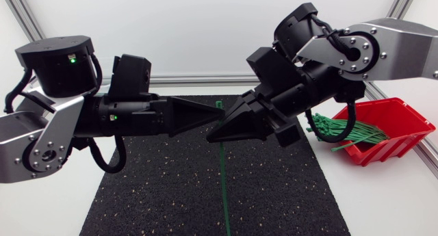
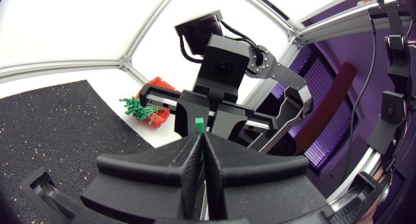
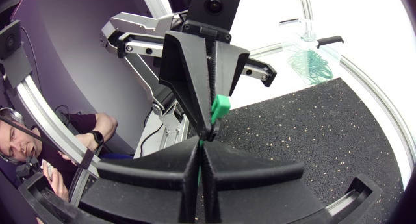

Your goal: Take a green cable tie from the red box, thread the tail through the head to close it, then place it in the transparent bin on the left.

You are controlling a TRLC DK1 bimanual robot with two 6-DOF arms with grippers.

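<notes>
Your left gripper [image 1: 216, 118] and right gripper [image 1: 209, 136] meet tip to tip above the black mat [image 1: 157, 195]. Both are clenched on one green cable tie [image 1: 224, 188], tail hanging down.

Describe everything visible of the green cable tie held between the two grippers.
The cable tie is a thin, straight strip of bright green plastic, not yet looped. The left gripper and right gripper both pinch it near its blocky head end, fingers shut; the long tail runs free over the black mat.
</notes>
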